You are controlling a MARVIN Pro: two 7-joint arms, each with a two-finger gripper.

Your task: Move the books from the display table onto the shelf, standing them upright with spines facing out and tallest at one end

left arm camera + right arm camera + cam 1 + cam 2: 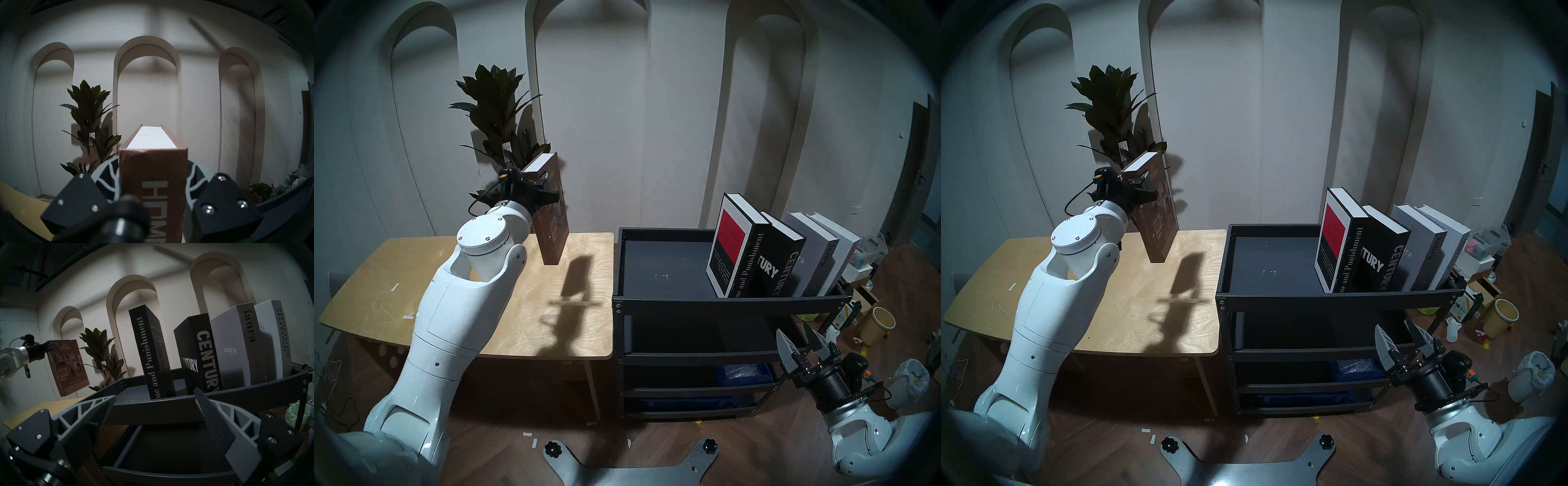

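Four of the five books already stand on the top tray of the black shelf (731, 300), at its right end, spines to the front: "Crime and Punishment" (738, 247), then "CENTURY" (784, 261), then the pale grey "ianra" book (819, 251), then the white "Design Hotels Yearbook" (278, 338) at the far right. All four stand upright, with small gaps between them. The last book, the brown "HOMES" book (553, 217), is in the air above the display table (531, 325), clear of its surface. The left gripper (545, 188) is closed on it near its upper end, fingers on the two covers, spine facing the wrist. The book hangs nearly vertical, its lower end tilted slightly. It has a dull brown cloth-like cover, white page edges and small photographs on the front. The table looks bare of books, so I judge only this one is left to carry over. The right gripper (797, 342) waits with jaws apart, holding nothing, in front of the shelf.
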